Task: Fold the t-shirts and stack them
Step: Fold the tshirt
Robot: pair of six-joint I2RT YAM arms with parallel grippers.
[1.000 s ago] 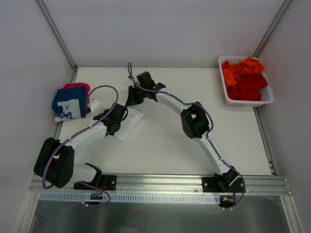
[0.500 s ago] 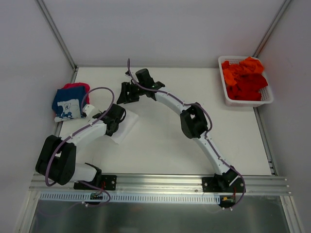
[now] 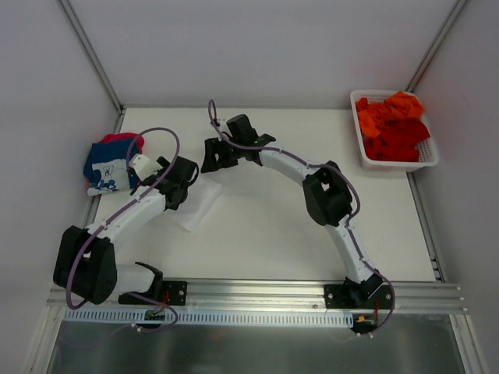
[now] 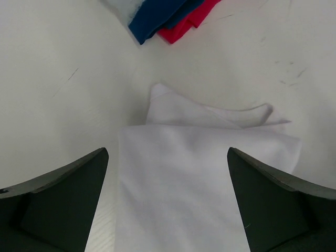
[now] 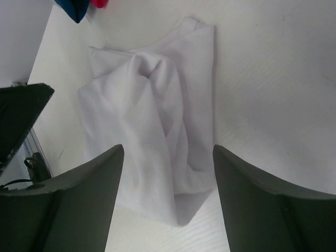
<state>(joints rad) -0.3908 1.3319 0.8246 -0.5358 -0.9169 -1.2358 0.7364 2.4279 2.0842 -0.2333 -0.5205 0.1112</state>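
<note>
A plain white t-shirt (image 3: 196, 209) lies folded on the table, left of centre. My left gripper (image 3: 181, 187) hangs open just above the shirt's (image 4: 210, 178) left part, with nothing between its fingers (image 4: 58, 205). My right gripper (image 3: 212, 160) is open too, above the far edge of the rumpled white cloth (image 5: 152, 115), and holds nothing. A folded navy t-shirt with white print (image 3: 107, 167) rests on a pink-red one (image 3: 123, 139) at the far left. Their corners show at the top of the left wrist view, navy (image 4: 157, 16) and red (image 4: 191, 18).
A white lattice basket (image 3: 427, 160) at the back right holds crumpled orange and red t-shirts (image 3: 394, 125). Grey walls and metal rails close in the table on three sides. The aluminium rail (image 3: 257, 294) carrying the arm bases runs along the near edge.
Both grippers have opened and let go of the white t-shirt. The left gripper has drawn back up and left, and the shirt now lies rumpled on the table.
</note>
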